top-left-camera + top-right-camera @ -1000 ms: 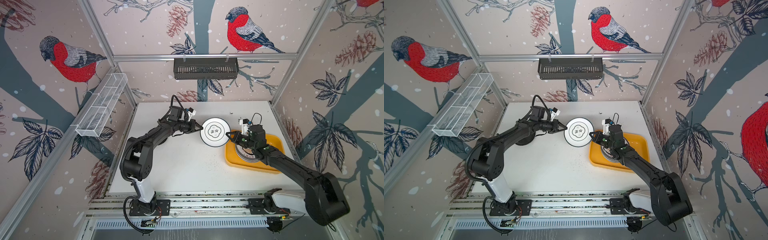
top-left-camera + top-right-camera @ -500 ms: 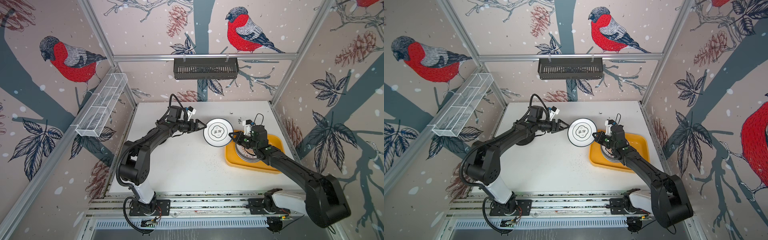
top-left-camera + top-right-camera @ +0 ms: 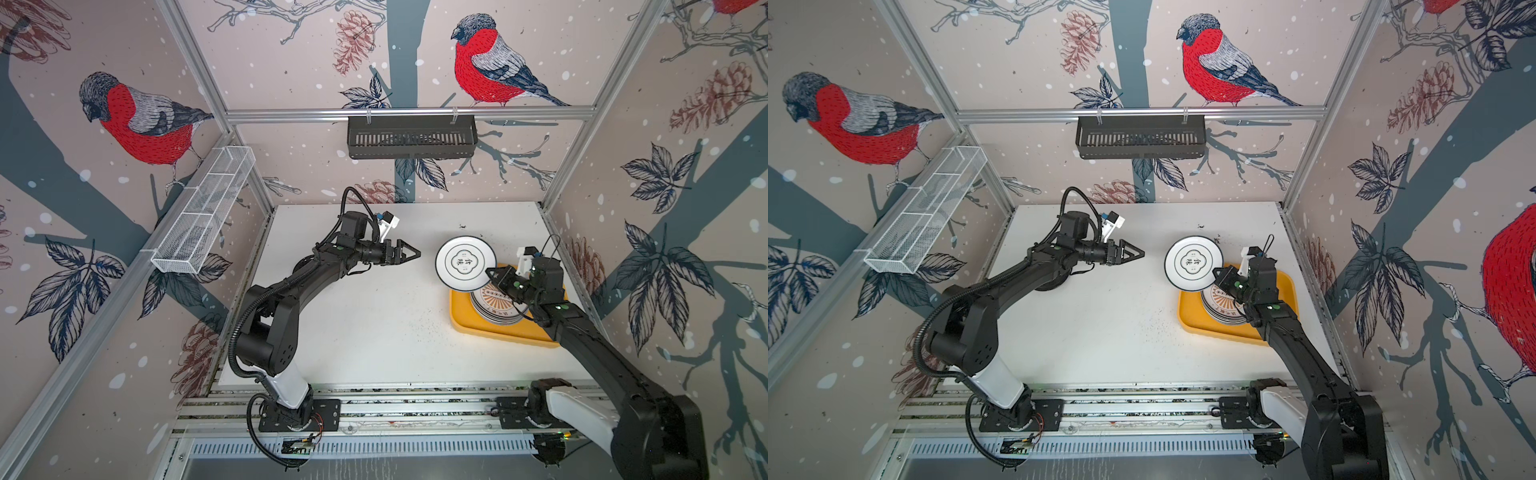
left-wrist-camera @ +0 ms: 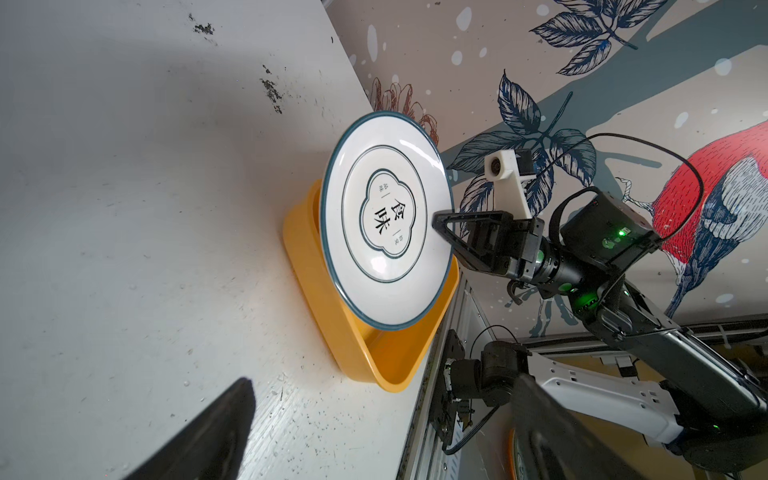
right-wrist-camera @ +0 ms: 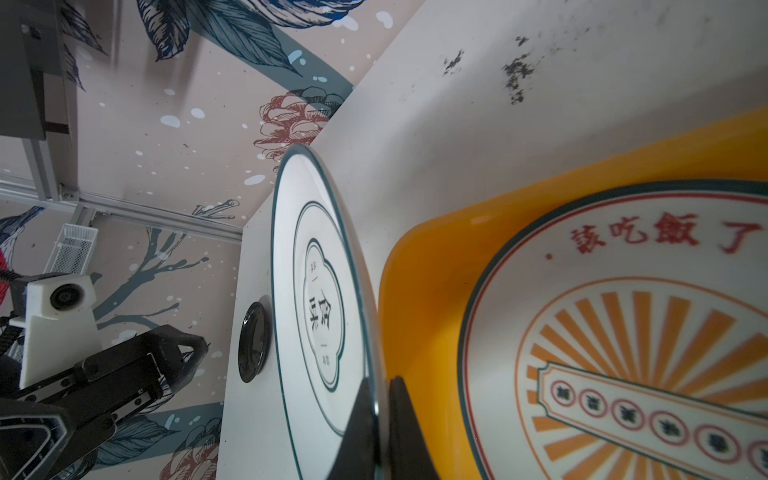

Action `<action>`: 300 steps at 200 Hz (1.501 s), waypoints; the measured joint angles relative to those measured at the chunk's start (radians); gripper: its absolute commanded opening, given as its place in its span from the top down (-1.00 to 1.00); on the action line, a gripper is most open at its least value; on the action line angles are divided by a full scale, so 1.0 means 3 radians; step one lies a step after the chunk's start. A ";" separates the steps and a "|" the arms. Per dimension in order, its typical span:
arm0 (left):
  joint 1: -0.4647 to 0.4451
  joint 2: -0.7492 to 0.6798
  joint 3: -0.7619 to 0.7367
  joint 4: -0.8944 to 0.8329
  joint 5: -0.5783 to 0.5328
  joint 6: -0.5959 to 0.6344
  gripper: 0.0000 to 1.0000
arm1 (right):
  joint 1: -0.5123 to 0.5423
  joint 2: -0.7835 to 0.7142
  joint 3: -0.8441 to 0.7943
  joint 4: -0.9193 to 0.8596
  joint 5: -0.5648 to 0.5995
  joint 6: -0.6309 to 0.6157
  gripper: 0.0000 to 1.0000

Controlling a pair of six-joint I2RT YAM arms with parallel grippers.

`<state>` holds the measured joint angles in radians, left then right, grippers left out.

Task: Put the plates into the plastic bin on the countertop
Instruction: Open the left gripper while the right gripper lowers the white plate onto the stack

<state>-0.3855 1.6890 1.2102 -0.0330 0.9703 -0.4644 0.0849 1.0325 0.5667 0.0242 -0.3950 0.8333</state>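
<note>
A white plate with a flower outline [image 3: 465, 262] [image 3: 1194, 262] [image 4: 386, 220] [image 5: 316, 311] hangs tilted above the countertop [image 3: 374, 324], overlapping the far left corner of the yellow plastic bin [image 3: 490, 334] [image 3: 1187, 316] [image 4: 332, 332] [image 5: 424, 266]. My right gripper [image 3: 490, 272] [image 3: 1217, 272] [image 4: 436, 218] [image 5: 380, 380] is shut on its rim. A stack of plates [image 3: 496, 307] [image 3: 1223, 309] topped by an orange sunburst plate [image 5: 623, 332] lies in the bin. My left gripper [image 3: 415, 252] [image 3: 1142, 252] [image 4: 382, 378] stands open and empty, left of the held plate. A black plate [image 5: 252, 340] lies on the countertop under my left arm.
A black slotted basket [image 3: 411, 137] hangs on the back wall and a white wire-mesh basket [image 3: 203, 216] on the left wall. Aluminium rails [image 3: 395, 399] run along the front edge. Dark specks [image 3: 461, 226] mark the countertop near the back.
My left gripper opened and let go of the flower-outline plate. My right gripper carried the plate to the right, over the bin's corner.
</note>
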 measured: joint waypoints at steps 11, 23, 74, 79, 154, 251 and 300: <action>-0.0010 0.0000 0.0000 0.0003 0.0008 0.0000 -0.93 | -0.0137 -0.0046 -0.0051 -0.0071 -0.0018 0.0000 0.94; -0.0023 0.0000 0.0000 0.0004 0.0017 0.0001 -0.93 | -0.0264 -0.0106 -0.0108 -0.0151 -0.0056 0.0001 0.94; -0.0033 0.0003 0.0001 0.0000 0.0000 0.0018 -0.93 | -0.0759 -0.0394 -0.0251 -0.0425 -0.0226 -0.0015 0.94; -0.0033 0.0005 0.0001 0.0000 -0.0003 0.0022 -0.93 | -0.0797 -0.0413 -0.0262 -0.0446 -0.0230 -0.0029 0.94; -0.0033 0.0023 0.0004 -0.0014 -0.0019 0.0066 -0.92 | -0.1198 -0.0476 -0.0395 -0.0704 -0.0348 -0.0191 0.94; -0.0033 0.0056 0.0014 -0.0038 -0.0025 0.0089 -0.93 | -0.1314 -0.0333 -0.0486 -0.0654 -0.0462 -0.0259 0.82; -0.0033 0.0069 0.0015 -0.0048 -0.0032 0.0089 -0.93 | -0.1347 -0.0299 -0.0516 -0.0685 -0.0423 -0.0285 0.60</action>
<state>-0.3954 1.7096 1.2148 -0.0475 0.9607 -0.4377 -0.3191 0.9428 0.4118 -0.1814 -0.5220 0.7479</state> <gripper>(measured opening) 0.963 0.191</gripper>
